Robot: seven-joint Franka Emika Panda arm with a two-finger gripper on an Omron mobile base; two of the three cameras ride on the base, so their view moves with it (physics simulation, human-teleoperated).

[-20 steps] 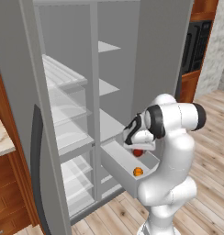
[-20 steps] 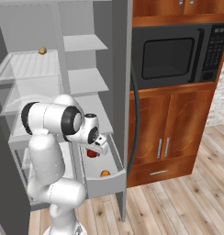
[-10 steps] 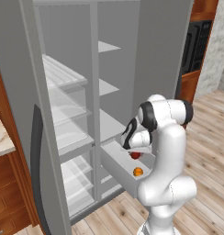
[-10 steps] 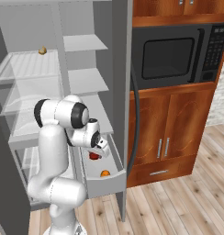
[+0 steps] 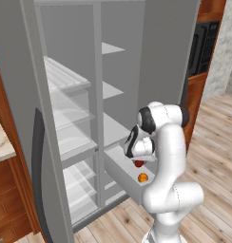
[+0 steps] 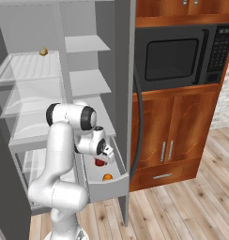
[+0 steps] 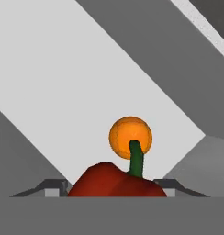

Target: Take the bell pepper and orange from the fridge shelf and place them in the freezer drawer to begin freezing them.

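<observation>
A simulated kitchen with a pale plank floor, warm wooden cabinets (image 6: 182, 126) and a black built-in microwave (image 6: 179, 58) set above them. No brand, label or writing can be read on any of it; the microwave's control panel is only a blur of small marks.

The largest thing is the grey fridge (image 5: 89, 95), standing open with its two doors swung out, one to each side. Inside, several pale translucent shelves are stacked on the left side; the fridge shelf (image 6: 22, 68) near the top carries a small yellowish-tan item (image 6: 42, 51) at its back edge. Plain grey shelves sit in the right column.

Low in that right column the freezer drawer (image 5: 125, 178) is pulled out, a light grey-white bin with smooth walls. The white arm bends over it, the hand reaching down into the open bin.

The orange (image 6: 107, 177) lies on the drawer floor near the front wall; it also shows in the left base view (image 5: 142, 178) and in the hand view (image 7: 130, 137) as a bright ball beyond the pepper's green stem.

The bell pepper (image 7: 117, 182) sits right between the fingers of the gripper (image 7: 117, 189), its red body filling the gap between the two dark tips, so the gripper appears closed around it. In the base views the pepper (image 5: 139, 163) hangs just under the hand, above the drawer floor and a little behind the orange.
</observation>
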